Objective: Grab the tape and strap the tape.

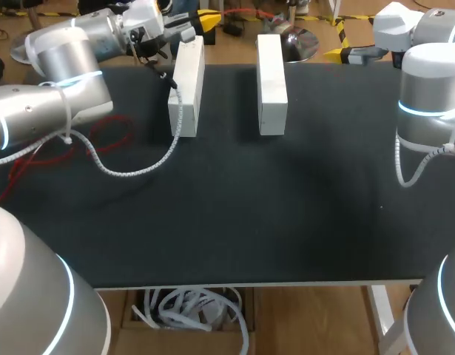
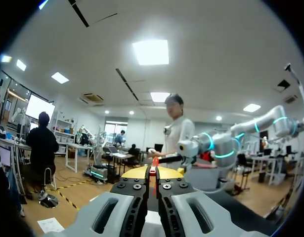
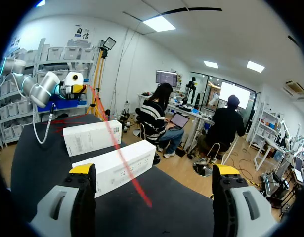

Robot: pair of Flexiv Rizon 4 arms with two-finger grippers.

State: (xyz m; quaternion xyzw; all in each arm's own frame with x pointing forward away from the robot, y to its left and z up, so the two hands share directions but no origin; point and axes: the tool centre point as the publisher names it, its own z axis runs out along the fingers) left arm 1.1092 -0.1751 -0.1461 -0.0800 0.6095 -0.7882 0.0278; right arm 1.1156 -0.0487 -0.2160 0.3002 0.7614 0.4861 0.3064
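Two white boxes (image 1: 186, 85) lie on the bench (image 1: 234, 214), and a thin red tape (image 3: 123, 157) runs across them from my left claw (image 2: 152, 173), pinched shut on its end; light and limp, it probably wants gripping near the boxes by my empty, wide-open right claw (image 3: 153, 170).

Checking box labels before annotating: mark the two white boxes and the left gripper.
left white box (image 1: 186, 87): head view, middle of its top face.
right white box (image 1: 271, 85): head view, middle of its top face.
left gripper (image 2: 152, 172): left wrist view, where its yellow tips meet.
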